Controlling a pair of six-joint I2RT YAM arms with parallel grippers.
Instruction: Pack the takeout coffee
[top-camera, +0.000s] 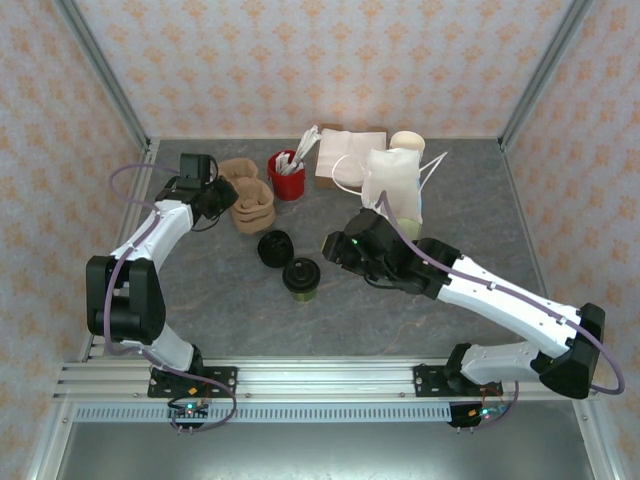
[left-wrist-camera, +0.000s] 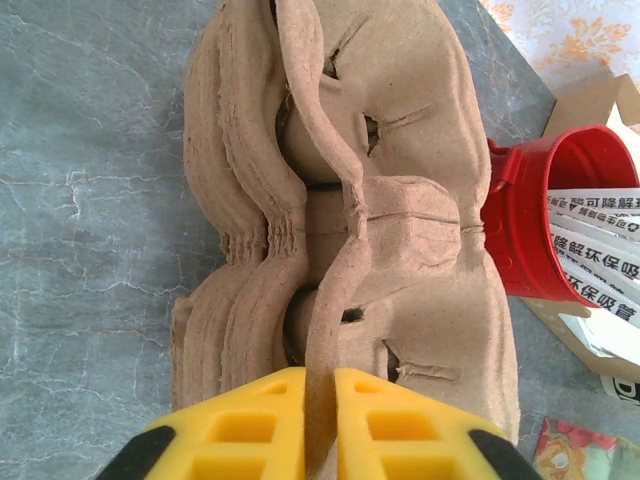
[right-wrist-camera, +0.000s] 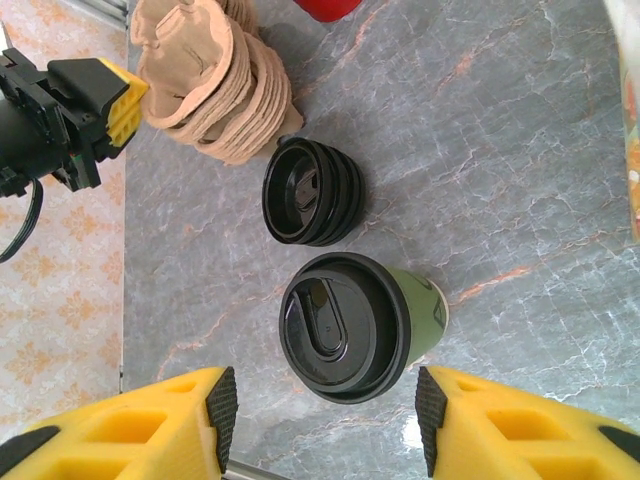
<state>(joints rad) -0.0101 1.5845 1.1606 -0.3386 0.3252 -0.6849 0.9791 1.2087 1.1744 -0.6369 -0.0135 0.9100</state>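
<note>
Stack of brown pulp cup carriers (top-camera: 250, 200) (left-wrist-camera: 400, 200) (right-wrist-camera: 215, 85) on grey marble-pattern desk (top-camera: 200, 300), left of centre; top carrier's thin side rim raised above the rest. Red cup (top-camera: 286, 177) (left-wrist-camera: 560, 230) just beside stack on its right, holding white paper-wrapped sticks printed with characters. Loose black lids (top-camera: 274, 248) (right-wrist-camera: 310, 190), nested in short pile, on desk nearer than carriers, apart from them. Brown box (top-camera: 324, 181) with white papers beyond red cup. Cream cups (top-camera: 407, 142) stacked near far edge. Peach floral walls (top-camera: 320, 60) around desk.
</note>
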